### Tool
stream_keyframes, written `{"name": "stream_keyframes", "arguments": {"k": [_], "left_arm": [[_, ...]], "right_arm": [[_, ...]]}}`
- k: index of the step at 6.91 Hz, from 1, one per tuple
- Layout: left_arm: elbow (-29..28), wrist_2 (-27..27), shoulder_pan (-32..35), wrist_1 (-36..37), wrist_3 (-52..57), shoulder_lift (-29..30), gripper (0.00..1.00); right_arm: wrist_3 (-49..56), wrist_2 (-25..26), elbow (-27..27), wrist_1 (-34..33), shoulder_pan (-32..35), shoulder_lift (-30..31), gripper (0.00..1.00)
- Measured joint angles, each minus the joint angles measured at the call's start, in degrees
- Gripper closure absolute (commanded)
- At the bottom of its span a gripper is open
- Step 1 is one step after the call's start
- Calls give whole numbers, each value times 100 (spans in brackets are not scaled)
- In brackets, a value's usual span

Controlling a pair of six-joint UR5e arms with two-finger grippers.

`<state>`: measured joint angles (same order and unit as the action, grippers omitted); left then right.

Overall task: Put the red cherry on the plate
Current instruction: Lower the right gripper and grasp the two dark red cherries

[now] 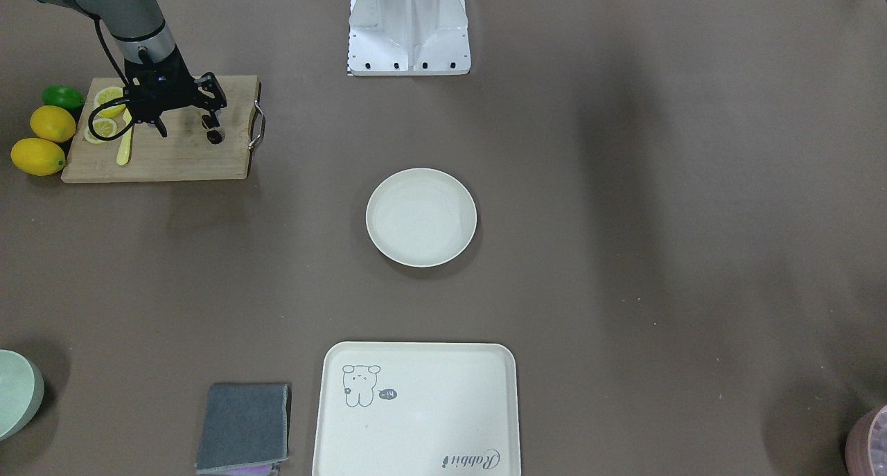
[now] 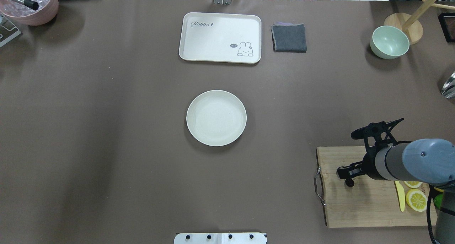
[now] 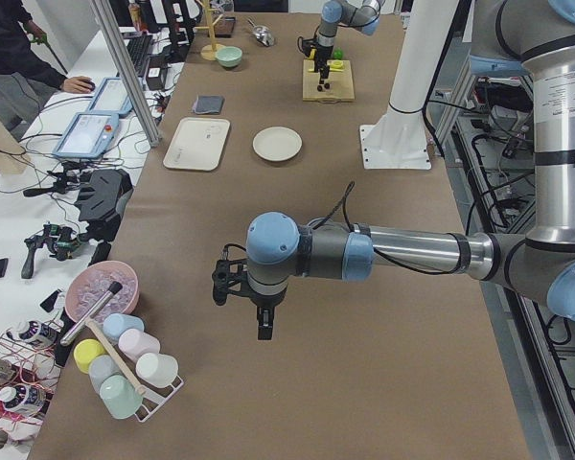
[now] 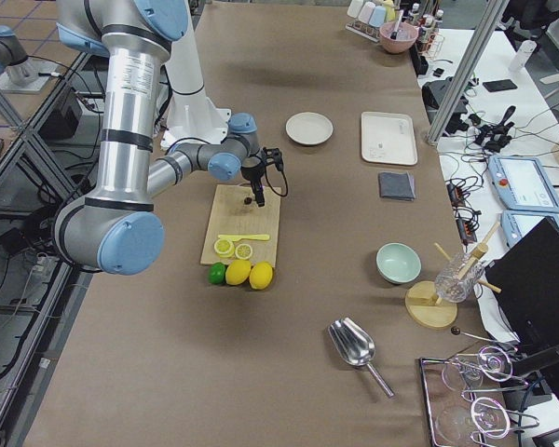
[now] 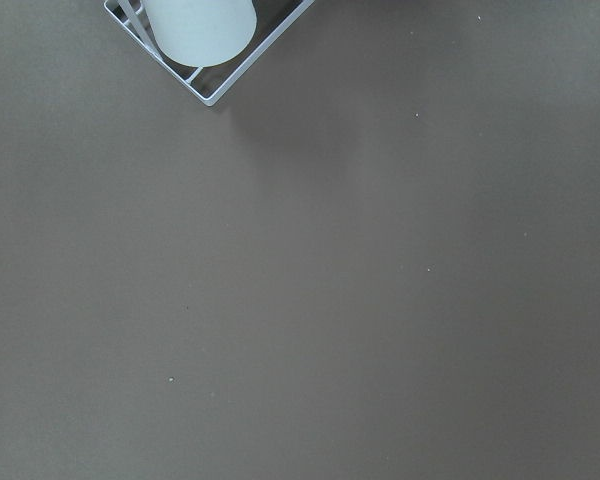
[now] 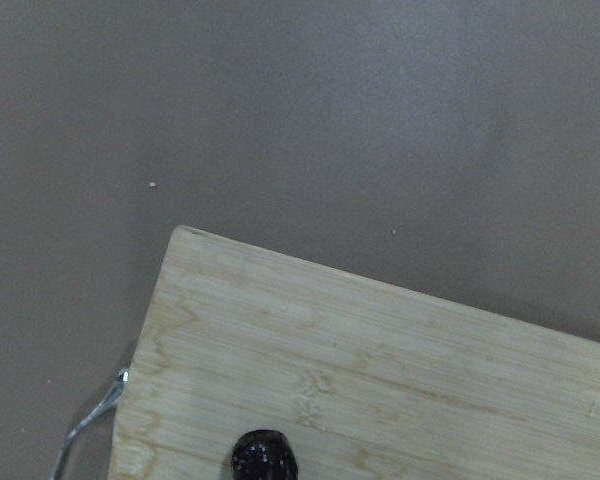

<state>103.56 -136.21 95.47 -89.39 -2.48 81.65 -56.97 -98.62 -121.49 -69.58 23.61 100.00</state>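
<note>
Wood carries the task's thing: the board (image 1: 173, 161) lies at the table's right end. The cherry (image 1: 215, 136) is on it near the metal handle (image 1: 258, 124), well apart from the plate (image 1: 421, 217) in the table's middle. The right gripper (image 1: 186, 126) hangs over the board, pointing down, its fingers spread. One dark ball of the cherry sits below the tip of the finger nearer the handle, and the other lies just beside it on the wood. That finger does not touch the cherry. The right wrist view shows one ball on the board's corner by the handle.

The left gripper (image 3: 259, 316) hovers over the brown table cover at the table's left end, near a rack of cups (image 3: 125, 369). It shows only in the side view, so I cannot tell how its fingers stand.

At the board's other end lie lemon slices (image 1: 105, 126) and a yellow knife (image 1: 125, 147). Two lemons (image 1: 53, 124) and a lime (image 1: 64, 97) sit beside the board on the table. A tray (image 1: 416, 420), a grey cloth (image 1: 244, 427) and a green bowl (image 1: 17, 393) stand along the operators' side.
</note>
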Motion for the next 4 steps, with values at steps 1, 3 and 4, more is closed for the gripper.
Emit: {"name": "stream_keyframes", "arguments": {"k": [1,3,4], "left_arm": [[-15,6,21,8,-4,21,2],[-42,14,30,19,-15,64,2],[-47,15,32,19,-41,74,2]], "right_arm": [[-175,141,5,48,-173,-2,44],[-312,288,-18,71,-356,1,80],[-326,297,-24,76,-398,14,100]]}}
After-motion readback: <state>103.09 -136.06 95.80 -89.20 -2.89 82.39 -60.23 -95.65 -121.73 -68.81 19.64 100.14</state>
